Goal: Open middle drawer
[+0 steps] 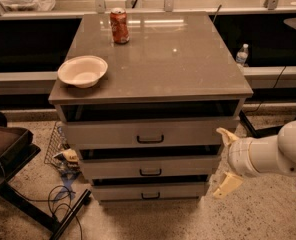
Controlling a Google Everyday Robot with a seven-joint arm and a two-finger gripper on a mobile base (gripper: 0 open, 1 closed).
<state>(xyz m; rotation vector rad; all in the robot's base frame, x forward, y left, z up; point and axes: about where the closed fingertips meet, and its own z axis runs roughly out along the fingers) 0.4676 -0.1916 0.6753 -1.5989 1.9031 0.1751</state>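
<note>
- The wide grey flat-fronted middle drawer (113,167), with its small black pull handle (150,172), sits second of three beneath the grey table (188,69).
- The cream two-finger gripper (220,162) hangs just beside the drawer's right end, fingers spread wide, empty.

1. My hand (225,160), on the right just beside the middle drawer's front, has cream fingers (228,184) spread apart, on a white arm (278,154).
2. I see the middle drawer (188,166) as a plain grey front with a small black handle (150,172).
3. The top drawer (198,132) and bottom drawer (183,190) are the same grey.
4. The bench (188,69) top is glossy grey-brown with pale glints.
5. The far can (120,26) is red with a silvery top.
6. The bowl (83,71) on the left is cream-white.
7. The floor (268,219) is beige, speckled with dark flecks.
</note>
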